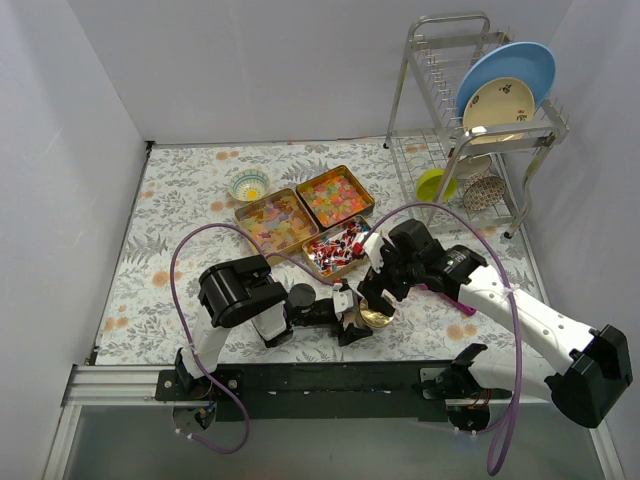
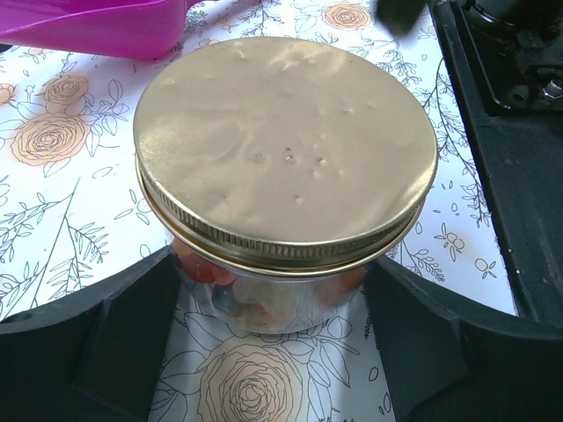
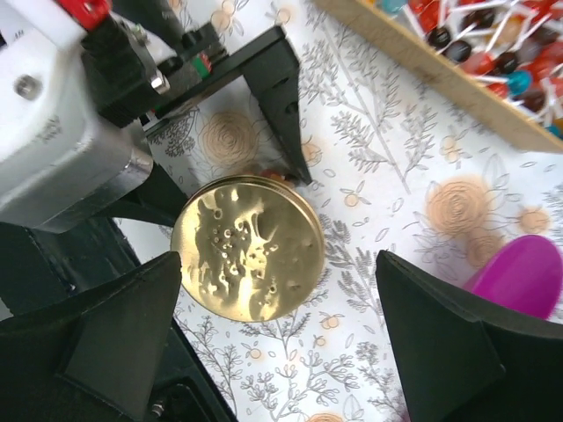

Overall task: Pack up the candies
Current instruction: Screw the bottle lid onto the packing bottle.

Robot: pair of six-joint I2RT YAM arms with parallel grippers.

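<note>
A glass jar (image 2: 273, 303) with a round gold lid (image 2: 286, 149) on top stands on the floral cloth, with candies (image 2: 198, 268) showing through the glass. My left gripper (image 2: 277, 343) is shut on the jar, one finger against each side; in the top view it (image 1: 358, 322) lies low on the table. My right gripper (image 3: 290, 343) is open just above the lid (image 3: 248, 251), which sits nearer its left finger. Three trays hold pale gummies (image 1: 277, 222), bright jellies (image 1: 335, 196) and lollipops; the lollipops also show in the right wrist view (image 3: 493, 44).
A magenta scoop (image 3: 519, 272) lies on the cloth right of the jar, also in the left wrist view (image 2: 97, 26). A small patterned bowl (image 1: 249, 184) stands behind the trays. A dish rack (image 1: 480, 110) with plates and a green bowl (image 1: 432, 184) fills the back right.
</note>
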